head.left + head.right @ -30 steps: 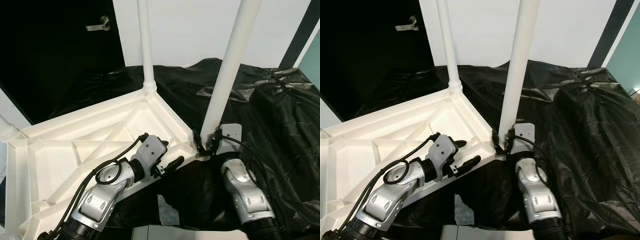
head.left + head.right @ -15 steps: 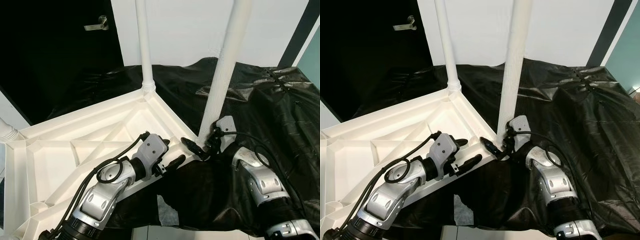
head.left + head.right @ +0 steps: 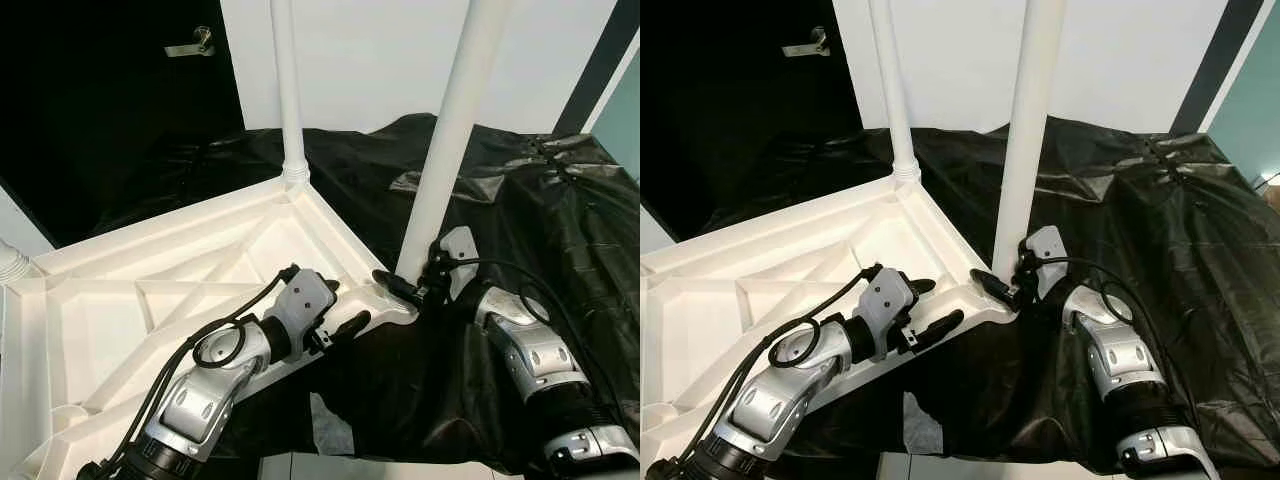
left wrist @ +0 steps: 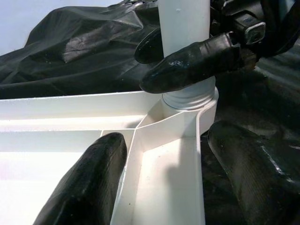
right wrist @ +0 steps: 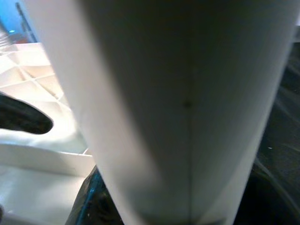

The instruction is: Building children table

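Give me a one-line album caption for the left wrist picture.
Right gripper clasps a white table leg at its corner socket; left gripper straddles the upturned tabletop's rim.

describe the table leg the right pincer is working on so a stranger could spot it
Find the upturned white tabletop lying on black sheeting. At its corner nearest the right pincer stands a white leg. It looks thicker than the far leg, being closer.

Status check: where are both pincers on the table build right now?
Right pincer clamped round base of near leg at corner socket. Left pincer open, straddling upturned tabletop's edge rib beside it. Far leg seated upright. Black sheet underneath.
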Controlling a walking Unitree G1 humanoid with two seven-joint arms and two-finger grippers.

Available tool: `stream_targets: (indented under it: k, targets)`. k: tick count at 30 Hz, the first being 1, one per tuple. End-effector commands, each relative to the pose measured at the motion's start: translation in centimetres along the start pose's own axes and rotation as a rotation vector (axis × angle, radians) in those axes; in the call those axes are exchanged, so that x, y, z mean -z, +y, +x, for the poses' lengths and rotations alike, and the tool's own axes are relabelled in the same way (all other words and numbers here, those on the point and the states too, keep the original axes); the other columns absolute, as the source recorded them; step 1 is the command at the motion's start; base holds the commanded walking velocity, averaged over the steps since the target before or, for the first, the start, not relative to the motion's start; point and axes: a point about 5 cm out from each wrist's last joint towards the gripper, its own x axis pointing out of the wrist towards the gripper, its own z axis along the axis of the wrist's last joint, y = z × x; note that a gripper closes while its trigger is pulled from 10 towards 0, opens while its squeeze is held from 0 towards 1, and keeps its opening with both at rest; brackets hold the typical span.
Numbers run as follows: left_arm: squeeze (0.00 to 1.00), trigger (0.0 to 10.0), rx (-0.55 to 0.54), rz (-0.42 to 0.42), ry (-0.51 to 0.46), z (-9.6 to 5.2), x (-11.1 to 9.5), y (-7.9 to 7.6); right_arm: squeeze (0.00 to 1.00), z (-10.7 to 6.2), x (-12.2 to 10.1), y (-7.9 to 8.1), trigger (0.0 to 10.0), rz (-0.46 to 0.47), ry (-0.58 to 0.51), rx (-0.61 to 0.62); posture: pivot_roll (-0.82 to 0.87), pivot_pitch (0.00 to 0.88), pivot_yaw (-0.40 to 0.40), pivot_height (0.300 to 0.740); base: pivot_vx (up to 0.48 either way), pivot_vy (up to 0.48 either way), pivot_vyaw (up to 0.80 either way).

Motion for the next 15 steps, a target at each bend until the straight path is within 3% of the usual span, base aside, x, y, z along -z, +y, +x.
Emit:
stream_targets:
  k: [1, 2, 5, 8, 11, 15]
  targets:
    - [0.0, 10.0, 0.035, -0.002, 0.002, -0.2, 0.0, -0.2, 0.0, -0.2, 1.2, 0.4, 0.2, 0.02, 0.055, 0.047, 0.0, 0.0, -0.01, 0.74, 0.0, 0.0, 0.0]
    - [0.0, 10.0, 0.039, -0.004, 0.002, -0.2, 0.0, -0.3, 0.0, -0.3, 1.4, 0.3, 10.0, 0.025, 0.063, 0.107, -0.01, 0.0, -0.004, 0.74, 0.0, 0.0, 0.0]
    - [0.0, 10.0, 0.042, -0.005, 0.002, -0.1, 0.0, -0.3, 0.0, -0.4, 1.6, 0.3, 10.0, 0.029, 0.068, 0.146, -0.01, 0.0, -0.004, 0.74, 0.0, 0.0, 0.0]
    - [0.0, 10.0, 0.053, -0.004, 0.003, 0.1, 0.0, -0.3, 0.0, -0.7, 2.1, 0.1, 10.0, 0.08, 0.078, 0.361, -0.03, 0.0, 0.012, 0.74, 0.0, 0.0, 0.0]
    - [0.0, 10.0, 0.055, -0.005, 0.003, 0.1, 0.0, -0.3, 0.0, -0.8, 2.3, 0.1, 10.0, 0.107, 0.081, 0.422, -0.03, 0.0, 0.012, 0.74, 0.0, 0.0, 0.0]
    - [0.0, 10.0, 0.076, -0.008, 0.0, 0.3, 0.0, -0.5, 0.0, -0.9, 2.5, 1.3, 10.0, 0.136, 0.082, 0.565, -0.05, 0.0, 0.032, 0.74, 0.0, 0.0, 0.0]
